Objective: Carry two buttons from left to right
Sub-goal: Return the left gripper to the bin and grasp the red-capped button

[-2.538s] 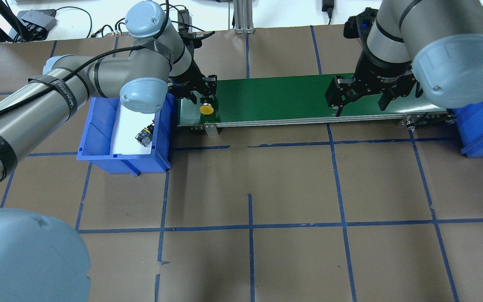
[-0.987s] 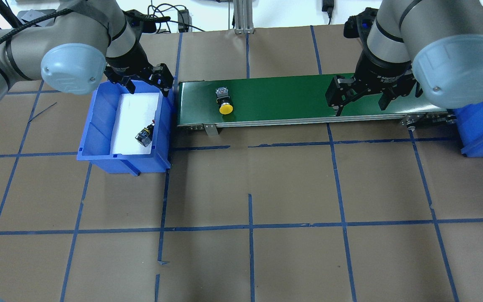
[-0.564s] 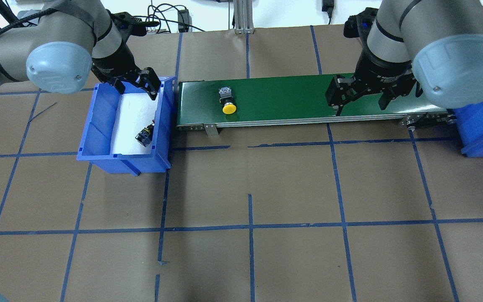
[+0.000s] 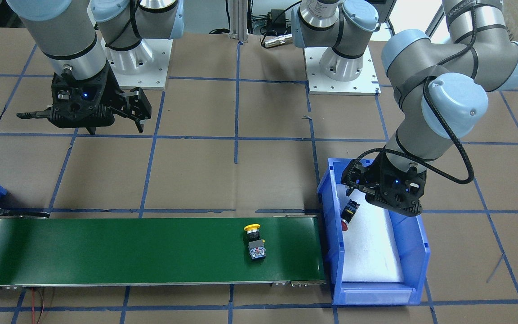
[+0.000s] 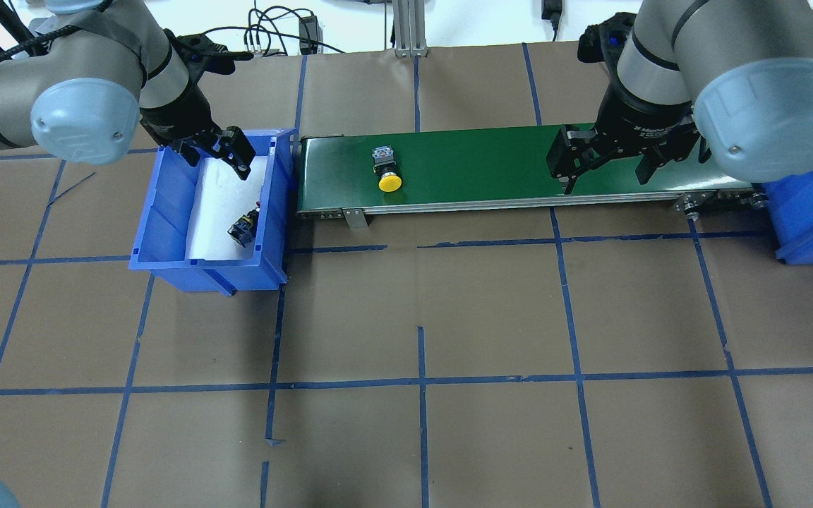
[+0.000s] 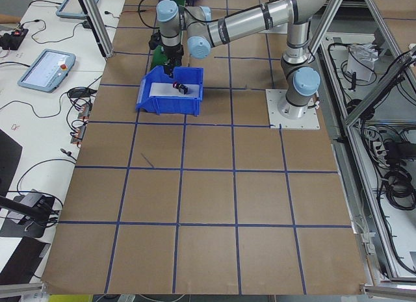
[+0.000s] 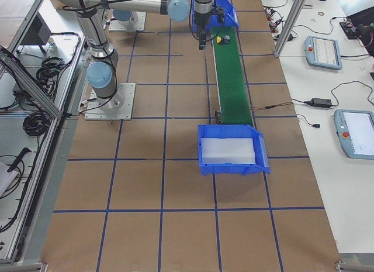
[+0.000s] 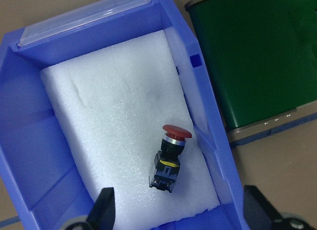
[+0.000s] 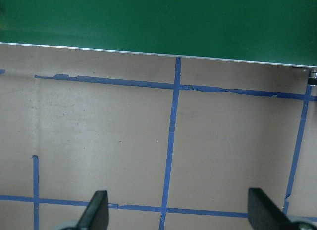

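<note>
Glossy plastic bin (image 8: 29, 121) holds grainy white foam (image 8: 114, 106)

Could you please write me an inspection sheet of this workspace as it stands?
Surface: table papered brown with a blue tape grid; green conveyor belt across it.
Job's things: yellow button lies on its side on the belt, near the left blue bin; red button lies on the foam in that bin; right blue bin holds only foam.
Clutter: nothing seen.
Tools: left tool open, empty, over the left blue bin; right tool open, empty, by the belt's other end.
Cables: black cable looped along the left arm.
Surroundings: teach pendants on a side bench.
</note>
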